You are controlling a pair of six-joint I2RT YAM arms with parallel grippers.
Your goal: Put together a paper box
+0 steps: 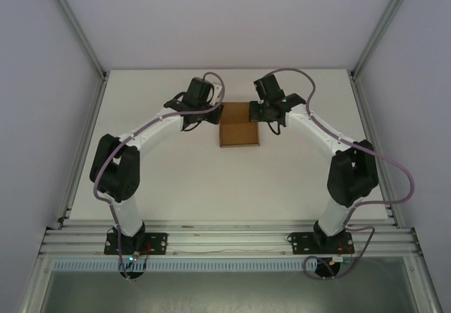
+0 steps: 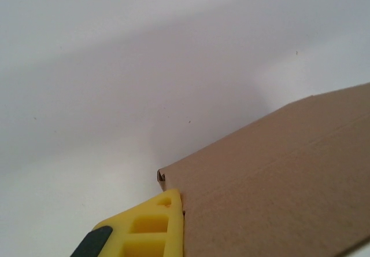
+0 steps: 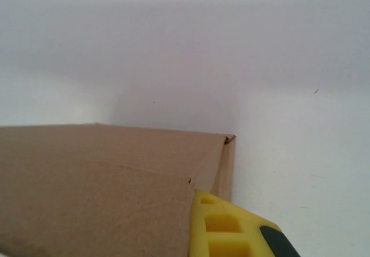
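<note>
The matte white table carries the paper box, a thin, brown kraft rectangle with creased panels, lying toward 12 o'clock of the tabletop's centre. The left gripper is pinched closed on the box's 10 o'clock corner, and the right gripper on its 2 o'clock corner. The left finger and the right finger, both yellow, hollow-celled plastic, sit flush against the cardboard
</note>
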